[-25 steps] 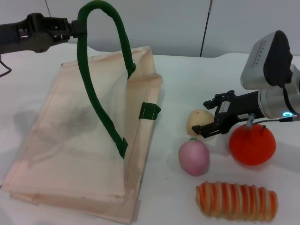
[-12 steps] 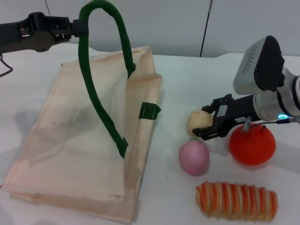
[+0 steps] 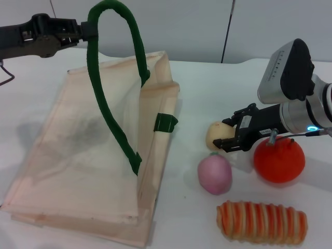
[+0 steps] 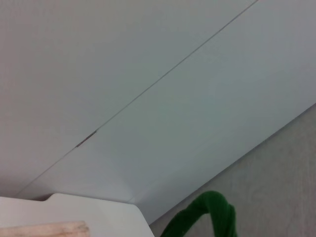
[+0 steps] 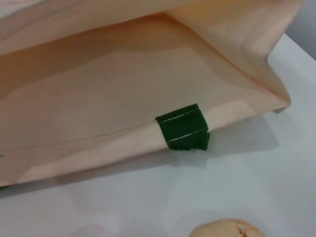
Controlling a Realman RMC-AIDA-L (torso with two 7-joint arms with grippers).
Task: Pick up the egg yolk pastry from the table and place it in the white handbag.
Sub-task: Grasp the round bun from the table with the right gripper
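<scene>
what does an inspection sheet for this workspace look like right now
surface: white table, no spills seen
egg yolk pastry: pale lump on the table, beside the pink fruit, not lifted
white handbag: cream tote lying flat, mouth held open by one dark green handle
clutter: pink round fruit, orange fruit, striped roll, all right of the bag
grippers: left gripper raised, shut on the handle; right gripper low, open, fingers around the pastry's right side
cables: dark wire at the far left edge
surroundings: plain grey wall panels behind
</scene>
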